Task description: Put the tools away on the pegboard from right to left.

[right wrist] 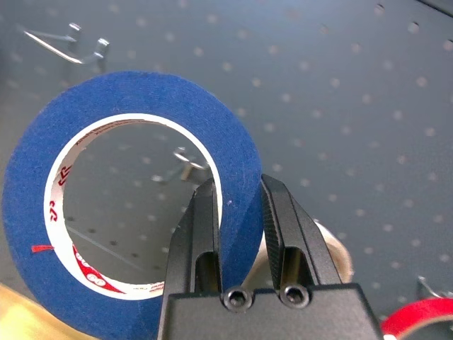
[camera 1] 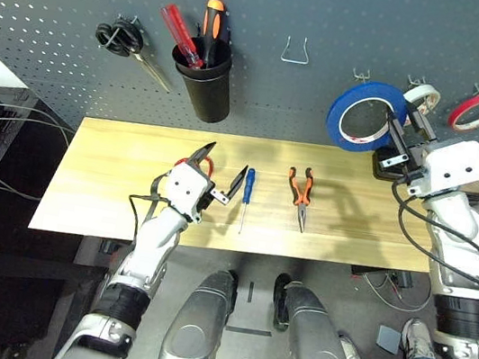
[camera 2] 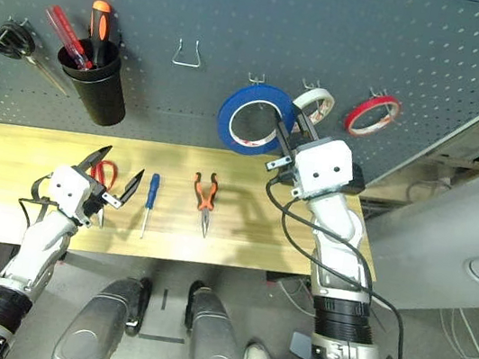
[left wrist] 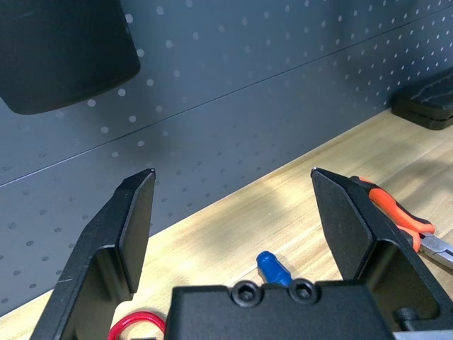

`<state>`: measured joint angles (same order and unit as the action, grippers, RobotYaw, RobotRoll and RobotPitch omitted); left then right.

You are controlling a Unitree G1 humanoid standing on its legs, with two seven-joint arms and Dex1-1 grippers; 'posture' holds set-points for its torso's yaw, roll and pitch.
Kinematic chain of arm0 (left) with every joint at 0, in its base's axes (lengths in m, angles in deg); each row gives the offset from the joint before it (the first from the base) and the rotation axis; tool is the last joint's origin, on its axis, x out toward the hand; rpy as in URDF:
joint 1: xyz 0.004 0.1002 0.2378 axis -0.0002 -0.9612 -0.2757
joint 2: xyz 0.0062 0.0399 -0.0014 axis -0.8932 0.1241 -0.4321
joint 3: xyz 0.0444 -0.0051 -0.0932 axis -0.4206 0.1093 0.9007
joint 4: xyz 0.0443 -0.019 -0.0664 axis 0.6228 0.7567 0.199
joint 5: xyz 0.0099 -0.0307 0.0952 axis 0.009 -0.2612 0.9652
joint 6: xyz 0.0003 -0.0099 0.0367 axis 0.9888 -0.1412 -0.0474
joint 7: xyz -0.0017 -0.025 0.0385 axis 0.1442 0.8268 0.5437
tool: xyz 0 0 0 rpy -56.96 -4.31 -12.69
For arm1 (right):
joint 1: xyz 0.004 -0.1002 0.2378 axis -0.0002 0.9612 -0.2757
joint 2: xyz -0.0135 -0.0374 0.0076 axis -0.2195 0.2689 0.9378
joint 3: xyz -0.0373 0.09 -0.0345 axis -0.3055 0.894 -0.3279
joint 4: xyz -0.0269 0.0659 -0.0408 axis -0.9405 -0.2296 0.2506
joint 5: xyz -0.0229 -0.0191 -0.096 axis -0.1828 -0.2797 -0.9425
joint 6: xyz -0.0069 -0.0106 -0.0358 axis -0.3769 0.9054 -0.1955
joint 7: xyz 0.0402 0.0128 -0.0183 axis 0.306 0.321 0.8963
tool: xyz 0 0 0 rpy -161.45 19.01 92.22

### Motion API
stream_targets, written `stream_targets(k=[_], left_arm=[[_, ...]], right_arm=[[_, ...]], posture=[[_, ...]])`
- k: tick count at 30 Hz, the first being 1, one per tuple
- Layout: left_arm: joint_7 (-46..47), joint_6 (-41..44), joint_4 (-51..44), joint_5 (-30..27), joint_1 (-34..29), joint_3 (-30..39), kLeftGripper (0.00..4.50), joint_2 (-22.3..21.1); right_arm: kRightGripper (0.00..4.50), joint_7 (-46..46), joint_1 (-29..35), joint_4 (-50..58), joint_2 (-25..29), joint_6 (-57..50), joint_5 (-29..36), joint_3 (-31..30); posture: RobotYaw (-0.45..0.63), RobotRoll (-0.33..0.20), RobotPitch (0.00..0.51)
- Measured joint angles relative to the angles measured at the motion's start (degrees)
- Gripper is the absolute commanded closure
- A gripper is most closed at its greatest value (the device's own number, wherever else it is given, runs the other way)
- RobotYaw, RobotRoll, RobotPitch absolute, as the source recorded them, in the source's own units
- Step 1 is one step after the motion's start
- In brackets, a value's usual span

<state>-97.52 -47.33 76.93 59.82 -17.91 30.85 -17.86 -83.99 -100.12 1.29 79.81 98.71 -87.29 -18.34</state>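
Red scissors (camera 1: 206, 164) lie half hidden under the left gripper (camera 1: 219, 175), whose jaws are spread wide and empty over the table (camera 1: 108, 204). Next come the screwdriver (camera 1: 247, 195) and pliers (camera 1: 301, 195). The right gripper (right wrist: 237, 202) pinches the blue tape roll's (right wrist: 134, 191) wall before the pegboard (camera 1: 337, 22); if the roll misses its hook (right wrist: 185, 161), seen only faintly through the hole, it could slip and drop.

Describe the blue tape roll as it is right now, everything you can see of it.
The blue tape roll is a wide ring of matte blue tape on a white core printed with small red marks. It is off the table, held up on edge in front of the pegboard, its open hole facing the camera. The right gripper is shut on its band, one finger inside the ring, one outside. A bare hook shows through the hole; the roll does not yet hang on it.
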Motion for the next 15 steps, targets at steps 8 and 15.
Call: stream_targets(k=[8, 15], left_arm=[[0.04, -0.03, 0.07, 0.02, 0.39, -0.01, 0.00, 0.30], [0.20, -0.08, 0.08, 0.08, 0.76, 0.01, 0.00, 0.48]], right_arm=[[3.77, 3.77, -5.07, -9.27, -0.54, -0.09, -3.14, -0.39], [3.77, 7.30, -13.09, -21.74, -2.66, 2.28, -5.13, -1.09]], posture=[[0.08, 0.000, 0.244], [0.10, 0.000, 0.246]])
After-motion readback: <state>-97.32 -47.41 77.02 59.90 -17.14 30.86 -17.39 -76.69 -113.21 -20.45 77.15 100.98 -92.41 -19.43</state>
